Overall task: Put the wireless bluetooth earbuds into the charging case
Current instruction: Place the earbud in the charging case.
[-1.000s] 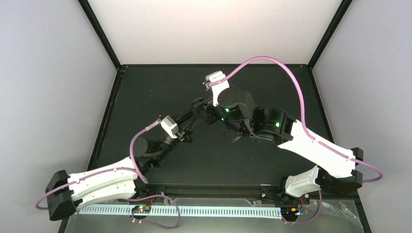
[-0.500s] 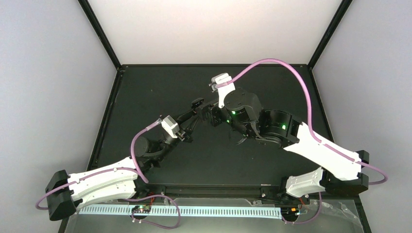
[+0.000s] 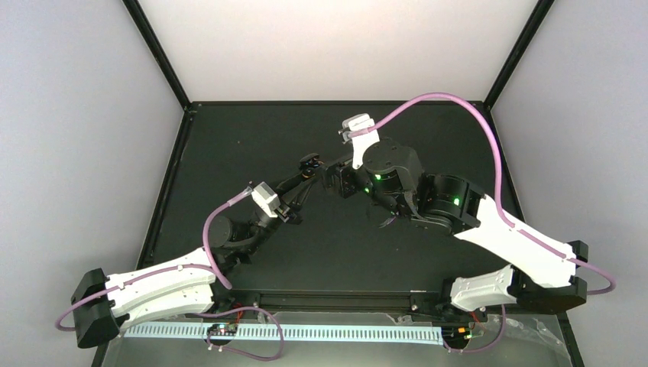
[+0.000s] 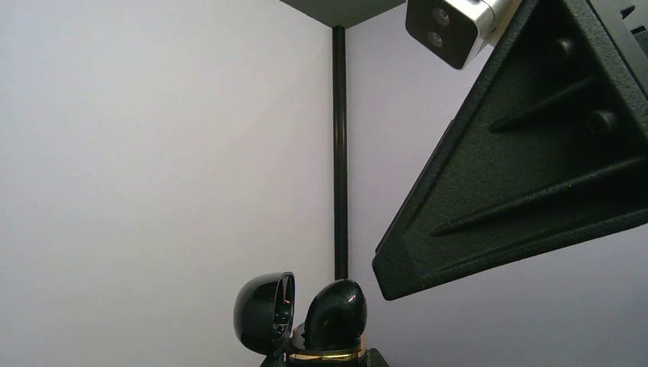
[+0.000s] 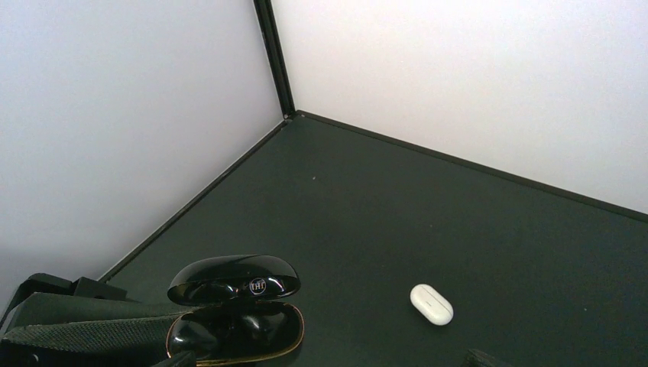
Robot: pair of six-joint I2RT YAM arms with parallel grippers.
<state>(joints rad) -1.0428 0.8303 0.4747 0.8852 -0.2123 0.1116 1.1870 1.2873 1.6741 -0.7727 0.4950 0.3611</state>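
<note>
Item 1, charging case (image 5: 233, 310): glossy black clamshell, lid up, gold rim, held off the table (image 5: 458, 206) and clamped in my left gripper (image 3: 304, 177); wells too dark to read. Item 2, right gripper (image 3: 330, 176): jaws spread wide, nothing in them, hovering just beside the case. Item 3, small white oval piece (image 5: 432, 304): lying on the table, well apart from the case; I take it for 1 earbud, though it is too small to be sure. Step in hand, as I judge it: fetching. Next: lower the right gripper over the piece, pinch its narrow width, carry it to an open well.

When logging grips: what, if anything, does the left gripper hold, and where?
Glossy black oval charging case, lid open, clamped by its lower half in the left gripper.
</note>
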